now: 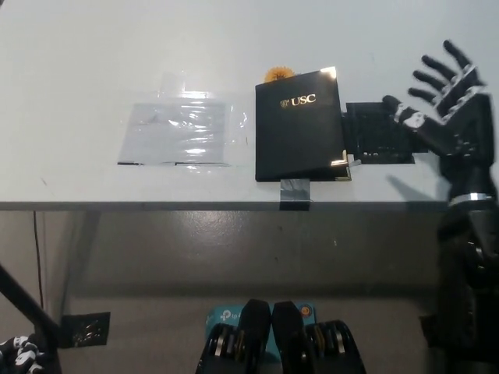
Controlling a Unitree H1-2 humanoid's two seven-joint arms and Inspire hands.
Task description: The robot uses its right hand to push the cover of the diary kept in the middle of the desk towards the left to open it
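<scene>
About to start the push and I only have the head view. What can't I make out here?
- Left hand: cut off by the bottom-left corner, fingers unreadable.
- Black mat right of the diary: its right end is hidden behind the open right hand.
- Orange thing: mostly hidden behind the diary's top edge.
- Right hand's height above the desk: cannot tell from above.

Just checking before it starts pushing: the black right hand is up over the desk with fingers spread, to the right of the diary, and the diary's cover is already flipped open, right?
Not quite. The head view shows the diary closed, its black USC cover facing up. The rest holds: the right hand is over the desk, fingers spread, right of the diary.
</scene>
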